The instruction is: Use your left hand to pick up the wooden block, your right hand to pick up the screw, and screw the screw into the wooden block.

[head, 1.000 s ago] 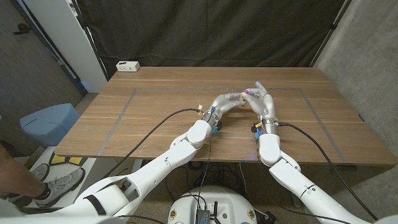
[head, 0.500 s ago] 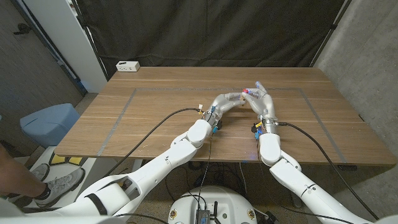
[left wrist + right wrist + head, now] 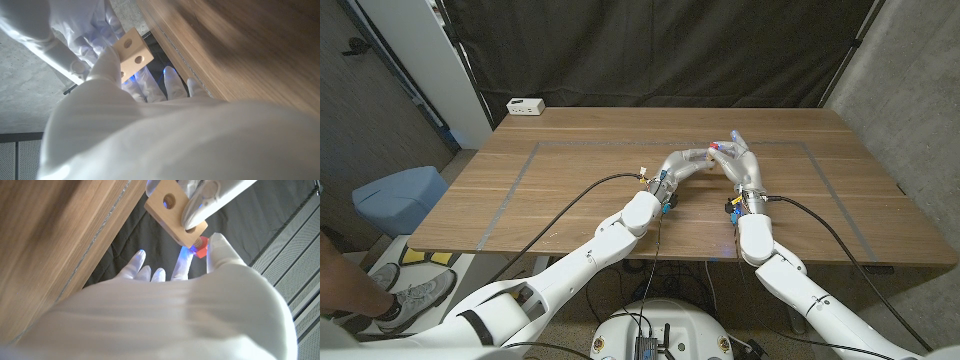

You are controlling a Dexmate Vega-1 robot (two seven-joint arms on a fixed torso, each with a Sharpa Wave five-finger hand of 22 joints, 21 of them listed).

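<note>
Above the table's middle my two hands meet. My left hand (image 3: 682, 163) grips the pale wooden block (image 3: 131, 52), which has round holes in its faces. In the right wrist view the block (image 3: 175, 215) hangs in the air with a finger of the left hand (image 3: 210, 195) across it. The red-headed screw (image 3: 201, 249) has its threaded shaft in the block's end face. My right hand (image 3: 742, 168) is opening, with one fingertip at the screw's head. From the head camera the red screw head (image 3: 717, 148) peeks out between the hands.
A white box (image 3: 524, 105) lies at the table's far left corner. Grey tape lines (image 3: 520, 170) mark a rectangle on the wooden top. A blue bin (image 3: 398, 195) stands on the floor left of the table, and a person's shoe (image 3: 405, 297) is near it.
</note>
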